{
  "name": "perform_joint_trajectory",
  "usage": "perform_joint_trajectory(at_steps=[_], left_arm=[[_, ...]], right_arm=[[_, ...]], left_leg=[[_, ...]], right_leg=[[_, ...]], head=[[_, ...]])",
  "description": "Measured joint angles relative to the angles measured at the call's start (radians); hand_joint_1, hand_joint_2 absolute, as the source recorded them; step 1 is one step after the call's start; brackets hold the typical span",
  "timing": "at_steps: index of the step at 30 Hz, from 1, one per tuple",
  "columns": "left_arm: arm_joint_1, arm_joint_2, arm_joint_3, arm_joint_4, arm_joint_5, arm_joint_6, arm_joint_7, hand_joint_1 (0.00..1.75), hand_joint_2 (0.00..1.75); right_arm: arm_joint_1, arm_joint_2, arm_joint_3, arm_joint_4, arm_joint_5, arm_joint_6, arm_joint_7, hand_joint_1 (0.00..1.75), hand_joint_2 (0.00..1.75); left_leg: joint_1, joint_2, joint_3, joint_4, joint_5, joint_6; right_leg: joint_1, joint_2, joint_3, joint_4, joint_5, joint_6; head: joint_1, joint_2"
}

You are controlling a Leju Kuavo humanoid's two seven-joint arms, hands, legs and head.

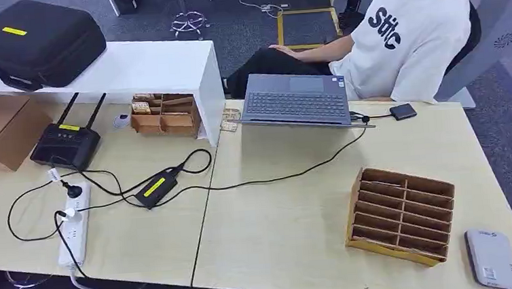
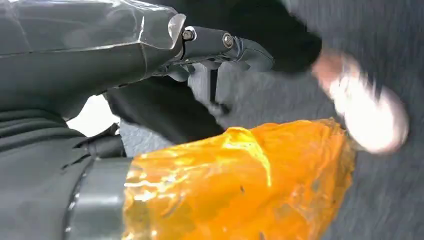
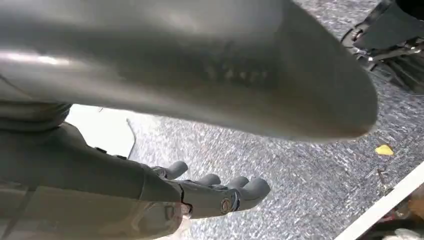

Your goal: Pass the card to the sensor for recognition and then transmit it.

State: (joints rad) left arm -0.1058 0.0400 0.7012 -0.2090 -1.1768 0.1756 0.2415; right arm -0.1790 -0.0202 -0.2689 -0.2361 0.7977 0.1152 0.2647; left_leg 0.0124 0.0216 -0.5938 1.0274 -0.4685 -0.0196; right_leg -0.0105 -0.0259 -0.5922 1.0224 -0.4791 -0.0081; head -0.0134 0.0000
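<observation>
A grey, flat, rounded-rectangular sensor (image 1: pixel 492 258) is seen at the lower right of the head view, lying flat on the light wooden table near its front right corner, with a small label at its near end. Just to its left a tilted cardboard slotted organizer (image 1: pixel 401 214) is placed, its compartments facing upward.

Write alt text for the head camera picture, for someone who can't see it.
A light wooden table holds a slotted cardboard organizer, a grey card reader at its near right corner, an open laptop, a black router and a power strip. A person in a white shirt sits behind.
</observation>
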Motion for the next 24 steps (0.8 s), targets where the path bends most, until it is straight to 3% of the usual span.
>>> perform_joint_trajectory(at_steps=[2,3,7,9,11,16,17,19,21,24], left_arm=[[-0.002,-0.006,0.0,0.0,0.0,-0.003,-0.006,0.0,0.0],[-0.002,-0.01,0.0,0.0,-0.005,-0.042,-0.01,0.0,0.0],[-0.003,0.001,0.0,0.001,-0.006,-0.316,-0.008,0.0,0.0],[0.0,0.01,0.0,0.001,-0.016,-0.374,-0.003,0.0,0.0],[0.003,0.016,0.0,0.0,-0.021,-0.332,-0.001,0.0,0.0],[0.004,0.001,0.0,0.0,-0.001,-0.001,-0.002,0.0,0.0],[0.002,-0.002,0.0,0.0,0.001,0.004,-0.005,0.0,0.0],[0.0,-0.005,0.0,0.001,0.0,-0.064,-0.01,0.0,0.0],[-0.002,-0.004,0.0,0.001,-0.002,-0.199,-0.012,0.0,0.0],[-0.001,0.006,0.0,0.001,-0.012,-0.344,-0.011,0.0,0.0]], right_arm=[[0.009,0.0,0.0,0.0,0.0,-0.003,-0.006,0.0,0.0],[0.011,0.0,0.0,0.0,0.002,0.0,-0.007,0.0,0.0],[0.003,0.0,0.0,0.0,0.029,0.039,-0.007,0.0,0.0],[-0.008,0.0,0.001,0.0,0.04,0.053,-0.001,0.0,0.0],[-0.015,0.0,0.002,0.0,0.037,0.049,0.008,0.0,0.0],[-0.002,0.0,0.0,0.0,-0.001,0.003,0.003,0.0,0.0],[0.004,0.0,0.0,0.0,0.0,-0.002,-0.002,0.0,0.0],[0.011,0.0,0.0,0.0,0.003,0.002,-0.008,0.0,0.0],[0.009,0.0,0.0,0.0,0.014,0.021,-0.012,0.0,0.0],[-0.003,0.0,0.0,0.0,0.032,0.046,-0.002,0.0,0.0]], left_leg=[[0.0,0.0,0.0,0.0,0.0,0.0],[0.0,0.001,0.0,0.0,0.0,0.0],[0.0,0.001,-0.001,0.0,0.0,0.0],[0.0,0.001,0.0,0.0,0.0,0.0],[0.0,0.001,0.0,0.0,0.0,0.0],[0.0,0.0,0.0,0.0,0.0,0.0],[0.0,0.0,0.0,0.0,0.0,0.0],[0.0,0.0,0.0,0.0,0.0,0.0],[0.0,0.001,0.0,0.0,0.0,0.0],[0.0,0.001,0.0,0.0,0.0,0.0]], right_leg=[[0.0,0.0,0.0,0.0,0.0,0.0],[0.0,0.001,0.0,0.0,0.0,0.0],[0.0,0.001,0.0,0.0,0.0,0.0],[0.0,0.001,0.0,0.0,0.0,0.0],[0.0,0.0,0.0,0.0,0.0,0.0],[0.0,0.0,0.0,0.0,0.0,0.0],[0.0,0.0,0.0,0.0,0.0,0.0],[0.0,0.0,0.0,0.0,0.0,0.0],[0.0,0.001,0.0,0.0,0.0,0.0],[0.0,0.001,0.0,0.0,0.0,0.0]], head=[[0.0,0.0],[0.0,0.0],[0.0,0.0],[0.0,0.0],[0.0,0.0],[0.0,0.0],[0.0,0.0],[0.0,0.0],[0.0,0.0],[0.0,0.0]])
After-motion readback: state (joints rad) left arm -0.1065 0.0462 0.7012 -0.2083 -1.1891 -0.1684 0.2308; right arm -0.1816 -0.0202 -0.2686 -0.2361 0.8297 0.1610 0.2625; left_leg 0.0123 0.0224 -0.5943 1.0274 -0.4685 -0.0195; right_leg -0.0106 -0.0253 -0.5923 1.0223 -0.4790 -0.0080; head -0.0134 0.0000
